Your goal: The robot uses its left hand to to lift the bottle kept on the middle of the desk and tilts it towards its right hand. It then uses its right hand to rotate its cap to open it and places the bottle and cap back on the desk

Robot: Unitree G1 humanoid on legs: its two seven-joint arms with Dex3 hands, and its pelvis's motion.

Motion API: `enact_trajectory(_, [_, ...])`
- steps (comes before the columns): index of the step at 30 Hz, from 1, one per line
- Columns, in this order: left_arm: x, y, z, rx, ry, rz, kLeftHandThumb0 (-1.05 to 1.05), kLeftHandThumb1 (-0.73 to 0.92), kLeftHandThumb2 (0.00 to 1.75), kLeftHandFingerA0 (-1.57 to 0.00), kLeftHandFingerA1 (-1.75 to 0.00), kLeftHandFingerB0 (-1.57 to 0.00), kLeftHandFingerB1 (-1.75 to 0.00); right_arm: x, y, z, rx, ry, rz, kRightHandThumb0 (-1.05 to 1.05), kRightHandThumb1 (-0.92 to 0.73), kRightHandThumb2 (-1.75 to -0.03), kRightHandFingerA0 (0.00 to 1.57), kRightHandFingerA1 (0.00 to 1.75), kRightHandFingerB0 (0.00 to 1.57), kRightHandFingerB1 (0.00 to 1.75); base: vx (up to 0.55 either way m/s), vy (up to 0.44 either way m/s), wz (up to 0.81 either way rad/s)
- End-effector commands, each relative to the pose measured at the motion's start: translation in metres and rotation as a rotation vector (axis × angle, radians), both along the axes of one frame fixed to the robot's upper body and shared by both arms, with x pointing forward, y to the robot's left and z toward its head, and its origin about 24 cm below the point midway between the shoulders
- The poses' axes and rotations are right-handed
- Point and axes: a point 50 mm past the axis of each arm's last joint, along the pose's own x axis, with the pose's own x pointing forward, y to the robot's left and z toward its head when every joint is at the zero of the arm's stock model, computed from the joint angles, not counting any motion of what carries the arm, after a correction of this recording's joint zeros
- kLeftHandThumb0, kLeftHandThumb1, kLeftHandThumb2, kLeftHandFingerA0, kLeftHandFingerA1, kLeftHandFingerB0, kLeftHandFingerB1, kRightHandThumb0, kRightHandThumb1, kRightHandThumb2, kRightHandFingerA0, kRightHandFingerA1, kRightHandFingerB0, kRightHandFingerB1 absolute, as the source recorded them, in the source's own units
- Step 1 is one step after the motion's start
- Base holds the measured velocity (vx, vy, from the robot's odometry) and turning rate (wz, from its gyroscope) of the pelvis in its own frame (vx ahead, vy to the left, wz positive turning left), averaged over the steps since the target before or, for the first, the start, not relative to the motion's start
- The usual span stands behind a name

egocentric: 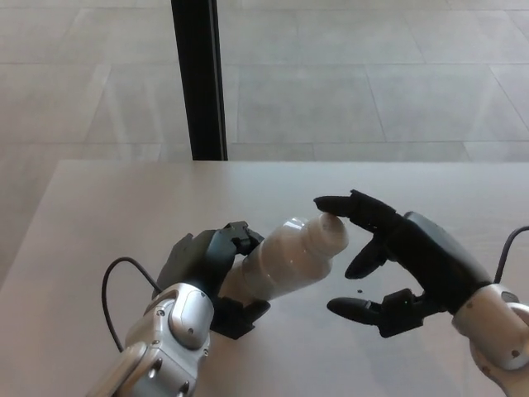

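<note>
Nearest the camera, the left hand point(216, 269) is wrapped around the body of the white bottle point(281, 260), holding it off the worktop point(99, 207) and tipped so that its cap point(325, 234) points toward the right hand point(388, 265). The right hand is spread wide and holds nothing; its upper finger point(335, 204) lies at the top edge of the cap, seemingly touching it, while the thumb point(351, 308) hangs below, well clear of it.

The step in hand is taking hold of the cap to turn it. To do it well, I judge the right hand should slide further over the cap so the fingers and thumb close on opposite sides, squarely rather than at the rim. The left hand must grip firmly so the bottle does not spin with the cap. Beyond the worktop stands a dark post point(198, 78) on a tiled floor point(372, 74).
</note>
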Motion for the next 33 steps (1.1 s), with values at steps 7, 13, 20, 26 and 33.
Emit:
enact_trajectory(7, [-0.011,0.006,-0.022,0.065,0.171,0.043,0.00,0.65,0.89,-0.84,-1.58,-0.66,-0.82,-0.003,0.000,-0.006,-0.164,-0.009,-0.039,-0.60,-0.38,-0.78,0.73,0.86,0.28,0.51,0.00,0.000,0.00])
enact_trajectory(13, [-0.013,0.006,-0.025,0.085,0.170,0.034,0.00,0.65,0.95,-0.78,-1.48,-0.66,-0.91,-0.002,0.002,-0.002,-0.089,-0.092,-0.063,-0.54,-0.66,-0.60,0.89,0.93,0.44,0.49,0.00,0.000,0.00])
enact_trajectory(20, [-0.016,0.007,-0.029,0.060,0.162,0.028,-0.01,0.62,1.03,-0.83,-1.62,-0.67,-1.02,0.000,0.006,0.006,-0.022,-0.170,-0.048,-0.53,-0.71,-0.59,0.99,0.94,0.48,0.51,0.00,0.000,0.00])
enact_trajectory(26, [-0.018,0.006,-0.031,0.054,0.148,0.024,0.01,0.58,1.16,-0.98,-1.08,-0.75,-0.90,0.000,0.007,0.004,0.008,-0.173,-0.028,-0.50,-0.68,-0.61,1.06,0.98,0.53,0.56,0.00,0.000,0.00])
enact_trajectory(33, [-0.018,0.006,-0.033,0.064,0.153,0.033,-0.01,0.63,1.01,-0.79,-1.62,-0.63,-0.79,-0.002,0.009,0.003,0.042,-0.200,-0.011,-0.36,-0.70,-0.67,1.12,1.33,0.79,0.69,0.00,0.000,0.00])
